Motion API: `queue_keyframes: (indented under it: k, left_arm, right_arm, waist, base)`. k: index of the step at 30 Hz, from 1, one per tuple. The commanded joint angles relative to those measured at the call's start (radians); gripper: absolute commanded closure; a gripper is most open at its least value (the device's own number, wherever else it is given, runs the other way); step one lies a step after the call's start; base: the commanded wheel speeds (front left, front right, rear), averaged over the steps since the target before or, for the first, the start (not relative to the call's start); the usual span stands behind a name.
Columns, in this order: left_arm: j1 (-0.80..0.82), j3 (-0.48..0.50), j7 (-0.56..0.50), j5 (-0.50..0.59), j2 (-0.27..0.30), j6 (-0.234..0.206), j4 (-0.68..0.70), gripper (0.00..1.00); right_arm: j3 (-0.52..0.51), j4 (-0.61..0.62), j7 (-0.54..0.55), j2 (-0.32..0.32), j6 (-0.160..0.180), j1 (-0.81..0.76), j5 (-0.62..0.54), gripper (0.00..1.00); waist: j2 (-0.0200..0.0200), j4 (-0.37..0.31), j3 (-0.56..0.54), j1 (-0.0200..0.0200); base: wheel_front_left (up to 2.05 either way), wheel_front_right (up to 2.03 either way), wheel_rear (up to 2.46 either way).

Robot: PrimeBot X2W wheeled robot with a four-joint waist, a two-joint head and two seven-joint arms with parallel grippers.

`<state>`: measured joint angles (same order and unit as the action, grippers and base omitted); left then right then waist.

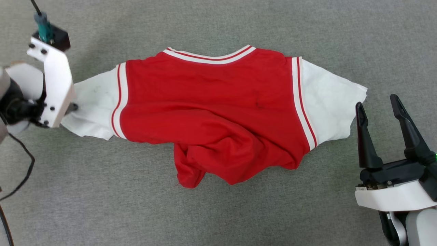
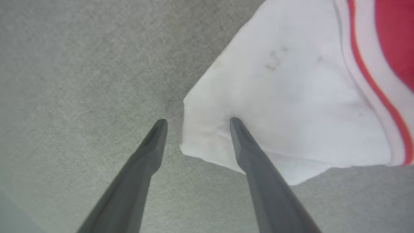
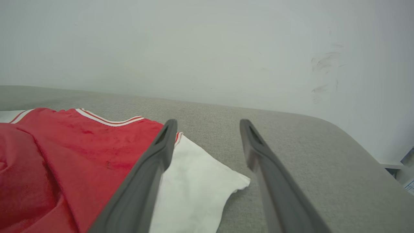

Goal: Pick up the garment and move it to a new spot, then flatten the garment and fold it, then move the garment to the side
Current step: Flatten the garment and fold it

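Note:
The garment (image 1: 211,112) lies spread on the grey surface, plain red side up, collar toward the far edge. Its white sleeves reach out to both sides and its lower hem is bunched in folds near me. My left gripper (image 2: 198,122) is open at the left sleeve's outer corner, one finger over the white cloth (image 2: 291,97) and one over bare surface. In the head view its wrist bracket covers most of the left gripper (image 1: 72,108). My right gripper (image 1: 378,102) stands open just right of the right sleeve, nothing between its fingers (image 3: 208,123). The red body and right sleeve (image 3: 81,152) lie to its left.
A grey fabric surface (image 1: 218,212) stretches all around the shirt. A white wall (image 3: 194,48) rises behind its far edge, where the surface's corner rounds off (image 3: 355,136). A black cable (image 1: 24,160) loops by my left arm.

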<state>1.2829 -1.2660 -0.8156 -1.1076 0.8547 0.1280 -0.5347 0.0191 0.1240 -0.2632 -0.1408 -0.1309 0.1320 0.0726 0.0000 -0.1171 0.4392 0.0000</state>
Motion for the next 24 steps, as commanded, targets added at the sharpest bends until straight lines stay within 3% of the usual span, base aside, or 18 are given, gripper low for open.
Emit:
queue_keyframes:
  k: [1,6,7,8,9,15,19,24]
  left_arm:
    - [-0.017,-0.002,-0.003,-0.002,0.004,0.001,-0.004,0.00]
    - [-0.088,-0.014,0.008,0.013,-0.017,0.001,-0.020,0.00]
    - [-0.097,-0.015,0.013,0.015,-0.021,0.002,-0.024,0.10]
    - [-0.105,-0.016,0.018,0.019,-0.026,0.002,-0.024,0.80]
    - [-0.109,-0.017,0.030,0.019,-0.033,0.002,-0.023,1.00]
    - [-0.083,-0.008,0.096,0.018,-0.032,0.001,-0.023,1.00]
    - [-0.058,-0.002,0.142,0.004,-0.036,0.001,0.013,1.00]
    - [-0.041,-0.008,0.188,0.036,-0.024,0.001,0.076,1.00]
  right_arm:
    - [0.002,-0.001,-0.002,-0.007,0.000,0.014,0.005,0.00]
    - [-0.001,-0.011,-0.002,-0.015,0.000,0.027,0.005,0.00]
    - [-0.001,-0.012,-0.002,-0.015,0.000,0.032,0.003,0.00]
    - [0.000,-0.014,-0.002,-0.016,0.000,0.035,0.002,0.00]
    - [0.000,-0.016,-0.002,-0.018,0.000,0.036,0.001,0.00]
    - [-0.013,-0.017,-0.002,-0.080,0.000,0.080,-0.027,0.00]
    - [-0.022,-0.016,0.030,-0.167,0.000,0.142,-0.038,0.00]
    - [0.032,-0.011,0.244,-0.307,0.000,0.234,0.031,0.00]
  waist:
    - [0.0000,-0.007,0.007,0.0000]
    - [0.0000,-0.011,0.010,0.0000]
    - [0.0000,-0.011,0.008,0.0000]
    - [0.0000,-0.009,0.005,0.0000]
    - [0.0000,-0.007,0.001,0.0000]
    - [0.0000,0.009,-0.042,0.0000]
    - [0.0000,0.027,-0.072,0.0000]
    - [0.0000,0.048,-0.095,0.0000]
  base:
    - [0.00,0.00,0.00]
    - [0.00,0.00,0.00]
    - [0.00,0.00,0.00]
    - [0.00,0.00,0.00]
    - [0.00,0.00,0.00]
    - [0.00,0.00,0.00]
    - [0.00,0.00,0.00]
    - [0.00,0.00,0.00]
